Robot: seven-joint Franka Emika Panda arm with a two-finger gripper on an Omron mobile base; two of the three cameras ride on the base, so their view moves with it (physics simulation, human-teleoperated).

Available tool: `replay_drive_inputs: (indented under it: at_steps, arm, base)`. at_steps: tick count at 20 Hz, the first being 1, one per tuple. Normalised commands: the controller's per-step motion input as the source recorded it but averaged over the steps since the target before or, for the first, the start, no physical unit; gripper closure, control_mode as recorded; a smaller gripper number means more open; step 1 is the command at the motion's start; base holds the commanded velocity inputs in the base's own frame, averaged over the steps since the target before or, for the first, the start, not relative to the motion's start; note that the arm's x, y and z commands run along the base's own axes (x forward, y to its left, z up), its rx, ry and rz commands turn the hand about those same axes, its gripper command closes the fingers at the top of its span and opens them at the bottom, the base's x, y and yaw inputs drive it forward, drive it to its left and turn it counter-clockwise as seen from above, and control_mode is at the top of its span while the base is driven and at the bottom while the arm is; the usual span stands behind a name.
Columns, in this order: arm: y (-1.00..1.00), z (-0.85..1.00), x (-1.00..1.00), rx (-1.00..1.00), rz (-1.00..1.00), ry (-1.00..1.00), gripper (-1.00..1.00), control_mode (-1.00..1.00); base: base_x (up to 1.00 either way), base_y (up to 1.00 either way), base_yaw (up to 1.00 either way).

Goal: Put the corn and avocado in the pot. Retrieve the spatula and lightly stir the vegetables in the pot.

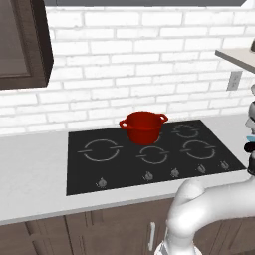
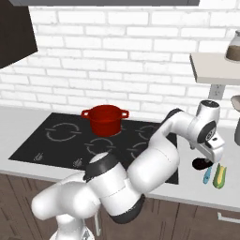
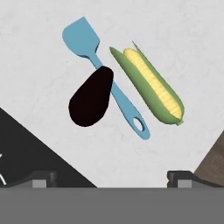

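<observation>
White brick wall, pale grey bench [image 2: 28, 126] with a black cooktop [image 1: 149, 154] set into it. The pot [image 1: 143, 127] sits at the back of the cooktop, on the back middle burner ring, nothing visible in it from either base view.

The other items are on the bench right of the cooktop, well apart from the pot. In the hand view the corn [image 3: 148, 85] lies just beside the blue spatula [image 3: 107, 78], roughly parallel to it, small gap between them. The avocado [image 3: 92, 97] overlaps the spatula handle mid-length; looks like it's resting on or against it, can't tell which.

End effector [image 2: 210, 159] hovers over that cluster, arm folded out to the right, fingers spread wide, nothing between them.

Judging by layout, the step is the first pick, and neither vegetable is in the pot yet.

How I'd do it:
- Corn first. It's the clear one, with open bench on its far side.
- Rotate the wrist so the fingers straddle the ear across its width, at mid-length.
- Watch the finger on the spatula side, because that gap is tight. Nudging the handle could roll the avocado.
- Descend straight, close, lift vertically before translating.
- Avocado second: rounded, likely to slip, so centre the fingers on its widest part and keep off the spatula.
</observation>
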Motion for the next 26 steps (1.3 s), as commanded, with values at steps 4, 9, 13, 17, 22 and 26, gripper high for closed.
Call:
replay_drive_inputs:
  at_steps: [4, 9, 13, 17, 22, 26]
  arm:
    - [0.0, -0.23, 0.01, 0.0, 0.0, 0.0, -1.0, -1.0]
    - [0.0, -0.19, 0.03, 0.0, -0.01, 0.0, -1.0, -1.0]
    - [0.0, -0.12, 0.07, 0.0, 0.0, 0.0, -1.0, -1.0]
    - [0.0, -0.02, 0.14, 0.0, 0.0, 0.0, -1.0, -1.0]
    - [0.0, 0.0, 0.13, 0.0, -0.02, 0.0, -1.0, -1.0]
    - [-0.06, -0.13, 0.06, 0.0, -0.05, 0.0, -1.0, -1.0]
  base:
    - [0.0, 0.0, 0.0]
    - [0.0, 0.0, 0.0]
    - [0.0, 0.0, 0.0]
    - [0.0, 0.0, 0.0]
    - [0.0, 0.0, 0.0]
    - [0.0, 0.0, 0.0]
